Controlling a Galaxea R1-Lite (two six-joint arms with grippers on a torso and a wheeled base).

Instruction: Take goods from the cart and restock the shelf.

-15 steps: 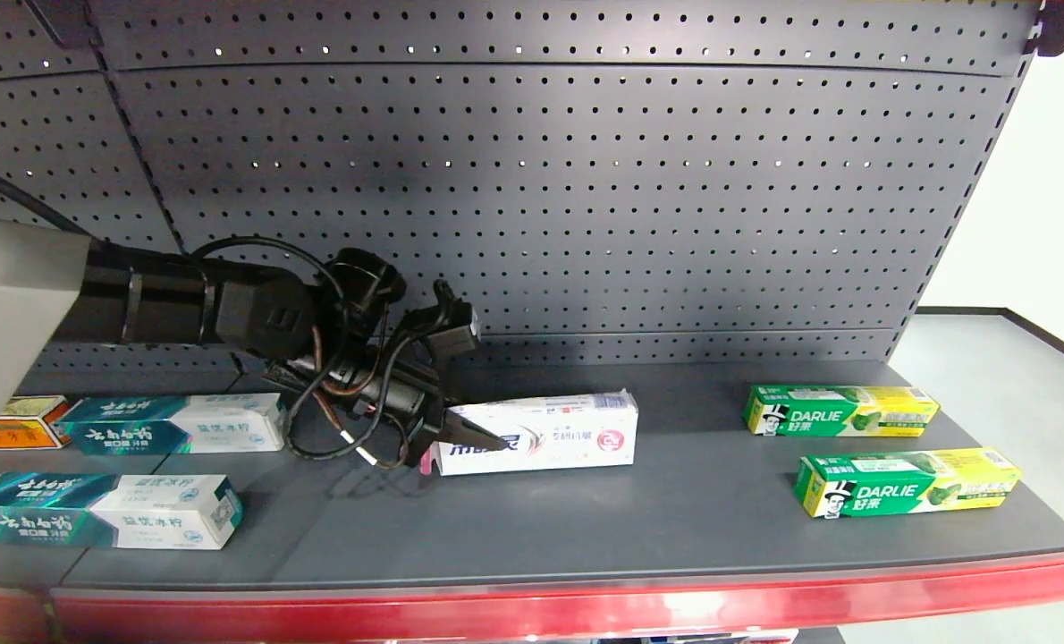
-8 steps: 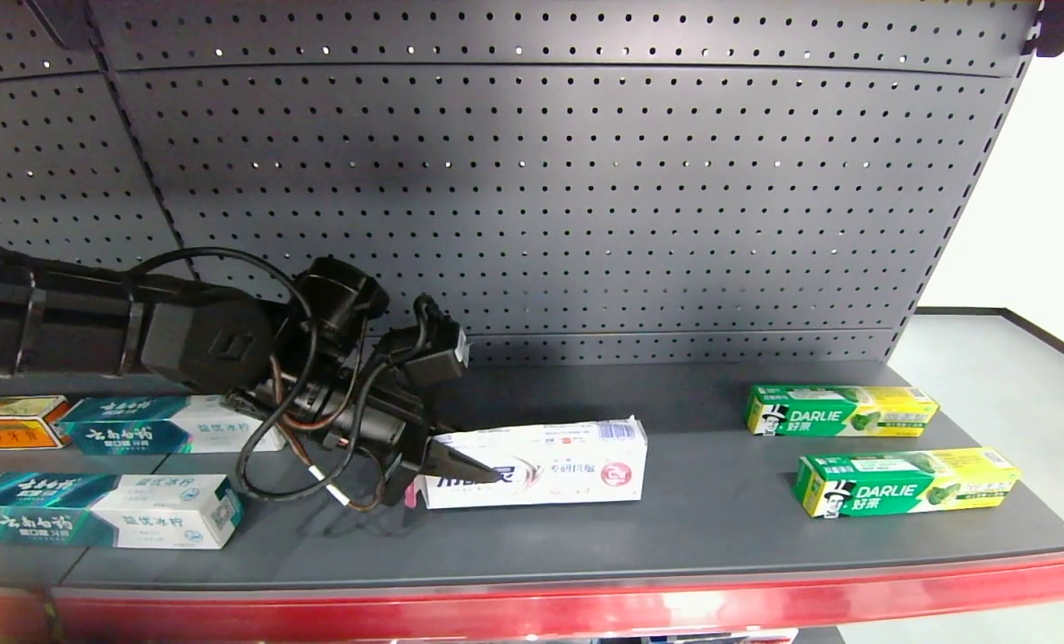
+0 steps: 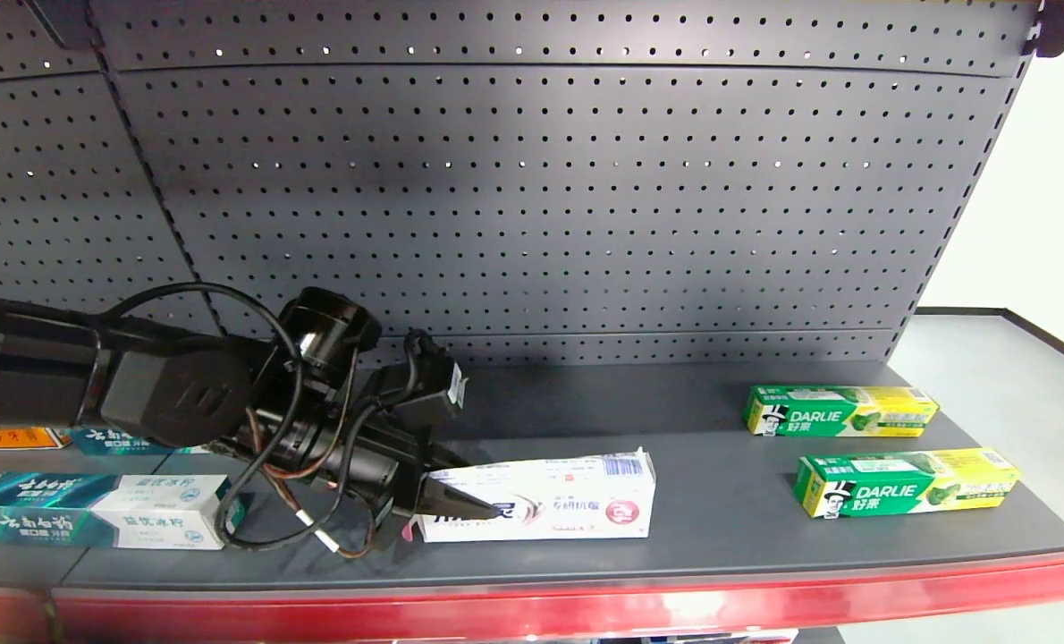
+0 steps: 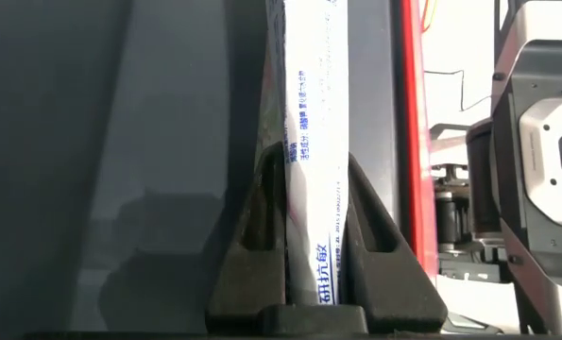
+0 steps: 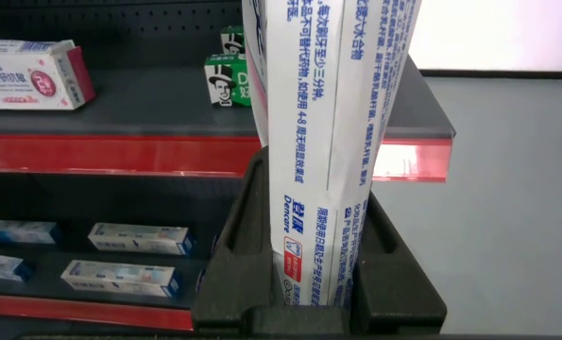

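A white toothpaste box with a pink mark (image 3: 554, 497) lies lengthwise on the dark grey shelf (image 3: 675, 537), near its red front edge. My left gripper (image 3: 456, 503) is shut on the box's left end, with the arm coming in from the left. In the left wrist view the box (image 4: 309, 161) runs away from the camera between the black fingers (image 4: 258, 222). My right gripper (image 5: 316, 264) is shut on a second white toothpaste box with blue print (image 5: 332, 123), held upright out in front of the shelf unit.
Teal-and-white boxes (image 3: 103, 510) and an orange box (image 3: 9, 438) lie at the shelf's left. Two green-and-yellow boxes (image 3: 840, 410) (image 3: 907, 481) lie at the right. A pegboard wall (image 3: 532, 206) closes the back. Lower shelves hold more boxes (image 5: 134, 238).
My left gripper has drawn the white box forward and down toward the shelf's front edge, and slightly to the right. The other boxes have stayed put.
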